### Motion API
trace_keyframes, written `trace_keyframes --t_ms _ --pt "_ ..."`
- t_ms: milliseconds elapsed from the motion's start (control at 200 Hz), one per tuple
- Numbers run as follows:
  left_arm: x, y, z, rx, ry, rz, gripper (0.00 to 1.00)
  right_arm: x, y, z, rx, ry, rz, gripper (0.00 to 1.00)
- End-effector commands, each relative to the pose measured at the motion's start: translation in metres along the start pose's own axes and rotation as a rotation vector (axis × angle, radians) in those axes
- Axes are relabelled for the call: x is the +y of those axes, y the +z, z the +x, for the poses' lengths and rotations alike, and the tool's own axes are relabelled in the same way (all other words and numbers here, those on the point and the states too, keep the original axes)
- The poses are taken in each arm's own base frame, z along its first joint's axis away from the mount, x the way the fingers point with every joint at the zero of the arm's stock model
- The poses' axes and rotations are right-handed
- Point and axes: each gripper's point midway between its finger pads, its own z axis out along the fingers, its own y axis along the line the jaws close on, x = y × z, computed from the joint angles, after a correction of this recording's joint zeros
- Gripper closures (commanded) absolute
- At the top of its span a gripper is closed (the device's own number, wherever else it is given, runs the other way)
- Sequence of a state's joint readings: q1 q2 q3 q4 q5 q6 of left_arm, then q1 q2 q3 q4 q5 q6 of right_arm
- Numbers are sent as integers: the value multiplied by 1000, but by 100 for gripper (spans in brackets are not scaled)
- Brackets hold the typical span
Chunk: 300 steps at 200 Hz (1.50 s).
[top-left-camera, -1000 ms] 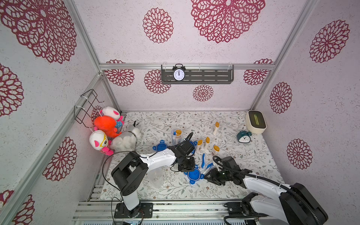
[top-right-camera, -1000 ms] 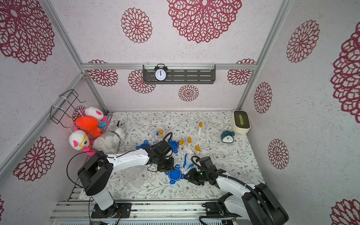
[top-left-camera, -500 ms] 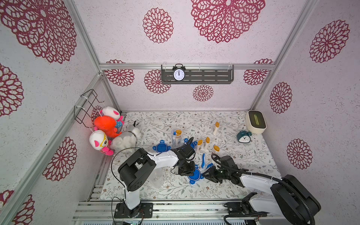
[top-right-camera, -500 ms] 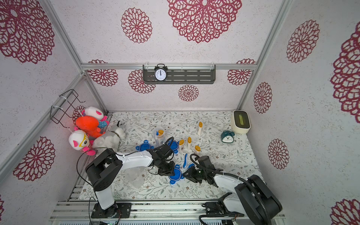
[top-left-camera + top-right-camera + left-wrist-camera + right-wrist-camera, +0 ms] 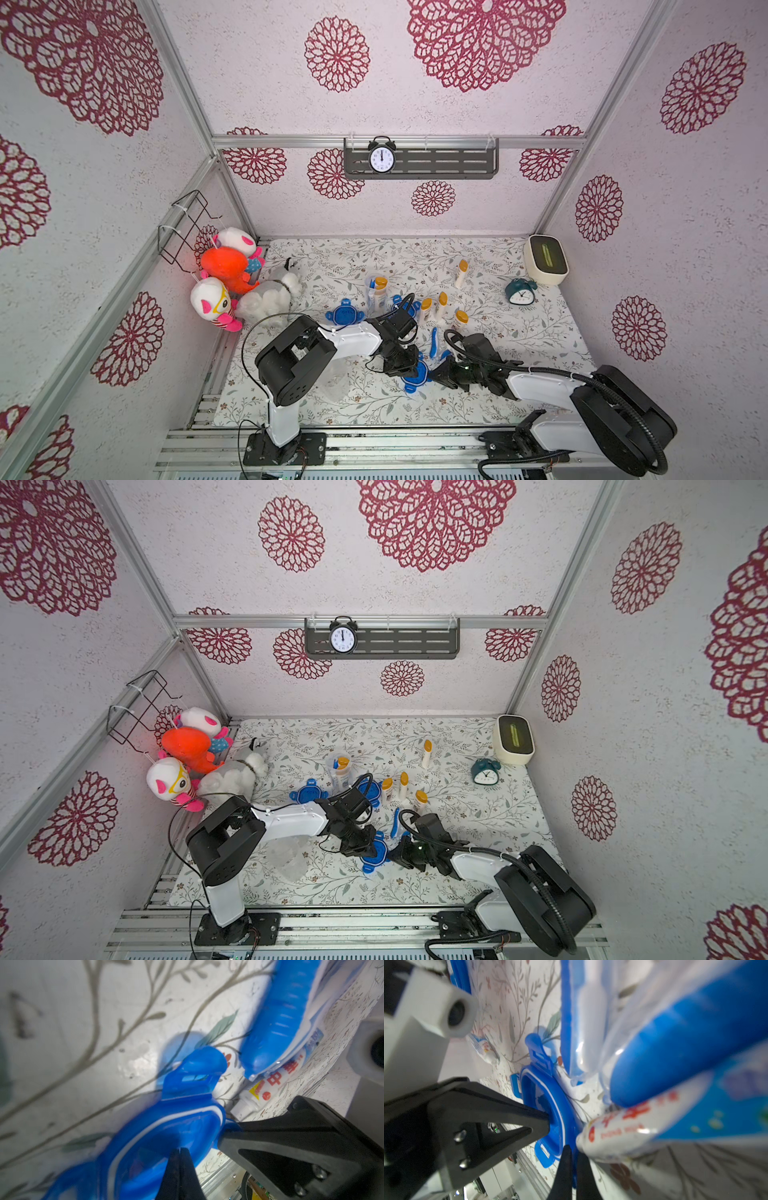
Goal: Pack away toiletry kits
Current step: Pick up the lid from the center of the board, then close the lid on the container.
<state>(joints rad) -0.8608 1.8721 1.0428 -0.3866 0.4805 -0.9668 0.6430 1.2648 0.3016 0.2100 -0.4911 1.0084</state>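
Observation:
A blue four-tab lid [image 5: 415, 376] [image 5: 375, 855] lies on the floral mat near the front, between both grippers. My left gripper [image 5: 404, 365] [image 5: 180, 1152] is shut, fingers pressed together, its tip against the lid [image 5: 162, 1132]. My right gripper [image 5: 434, 374] [image 5: 572, 1152] is shut on the lid's near edge [image 5: 550, 1105]. A blue toothbrush [image 5: 291, 1018] [image 5: 685, 1047] in clear wrap and a white toothpaste tube [image 5: 276, 1076] [image 5: 623, 1136] lie right beside the lid. A clear cup [image 5: 376, 289] farther back holds bottles and a toothbrush.
Two more blue lids [image 5: 344, 312] [image 5: 405, 305], several orange-capped bottles [image 5: 441, 302] and a loose toothbrush [image 5: 434, 341] stand mid-mat. An empty clear cup [image 5: 336, 378] lies under the left arm. Plush toys [image 5: 232, 274] sit left, teal clock [image 5: 519, 291] and white box [image 5: 545, 259] right.
The right gripper has closed from part-open onto the lid's edge. The left gripper stayed shut and shifted slightly toward the front, against the lid.

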Motion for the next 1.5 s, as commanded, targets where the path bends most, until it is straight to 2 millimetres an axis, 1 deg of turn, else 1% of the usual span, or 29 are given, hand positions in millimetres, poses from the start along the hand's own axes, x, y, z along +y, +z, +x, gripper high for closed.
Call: trace_keyframes --t_ms 0,30,80,105,120,130,165,215,265,315,335,380,400,465,505,555,605,630,695,735,826,881,946,1061,1131,1251,1316,1411,1496 --pt "6 -20 -3 -69 49 -70 86 25 -18 -17 -92 -100 1 100" --pt "-1 -37 -10 -124 92 -78 81 32 -24 -20 -113 -135 8 100" --pt "-17 -71 -22 -235 167 -87 70 49 -39 -27 -161 -228 4 100" --pt "-27 -92 -27 -298 206 -81 66 59 -48 -31 -186 -282 6 100" --pt "-28 -102 -31 -338 228 -95 64 65 -54 -33 -201 -316 7 100" --pt "-33 -113 -32 -368 247 -88 63 69 -57 -35 -212 -338 6 100" --pt "-44 -143 -38 -468 303 -81 62 81 -69 -39 -239 -417 12 100" --pt "-59 -183 -46 -585 368 -56 62 105 -88 -46 -280 -542 5 100" --pt "-75 -226 -49 -698 453 -42 60 129 -105 -50 -315 -671 -5 100" --pt "-88 -263 -48 -791 539 -38 58 152 -122 -57 -369 -783 -8 100" --pt "-92 -275 -47 -824 577 -40 56 162 -130 -59 -389 -831 -15 100" --pt "-101 -298 -41 -892 695 -47 45 183 -145 -66 -442 -926 -15 100" --pt "-102 -307 -40 -921 738 -66 41 191 -151 -70 -469 -961 -13 100" --pt "-101 -333 -39 -1020 848 -120 33 216 -168 -82 -557 -1087 4 100" --pt "-102 -342 -38 -1056 934 -124 27 230 -174 -91 -604 -1156 17 100" --pt "-99 -348 -38 -1100 1034 -130 20 244 -175 -102 -636 -1262 45 100" --pt "-97 -355 -39 -1146 1114 -115 13 252 -173 -119 -669 -1341 112 100" --pt "-94 -358 -41 -1173 1140 -101 11 255 -171 -126 -671 -1389 142 100" --pt "-85 -367 -50 -1210 1172 -63 10 263 -164 -145 -667 -1514 215 100" --pt "-75 -372 -60 -1215 1182 -72 10 268 -160 -155 -661 -1580 239 100" --pt "-58 -380 -84 -1260 1240 -201 11 282 -152 -174 -652 -1697 233 100" --pt "-52 -373 -97 -1255 1307 -270 11 289 -148 -185 -636 -1730 216 100" --pt "-48 -363 -108 -1201 1369 -296 11 296 -145 -200 -632 -1740 194 100" --pt "-42 -351 -134 -1139 1376 -275 11 305 -135 -212 -604 -1778 140 100" --pt "-38 -358 -155 -1167 1344 -294 11 308 -128 -217 -590 -1808 114 100" --pt "-36 -376 -180 -1228 1302 -267 11 314 -119 -222 -579 -1849 83 100" --pt "-38 -380 -189 -1223 1313 -238 11 317 -117 -225 -574 -1860 72 100" --pt "-40 -382 -200 -1223 1340 -242 14 322 -115 -226 -568 -1873 43 100" --pt "-44 -381 -200 -1213 1387 -191 19 326 -113 -229 -572 -1878 32 100"
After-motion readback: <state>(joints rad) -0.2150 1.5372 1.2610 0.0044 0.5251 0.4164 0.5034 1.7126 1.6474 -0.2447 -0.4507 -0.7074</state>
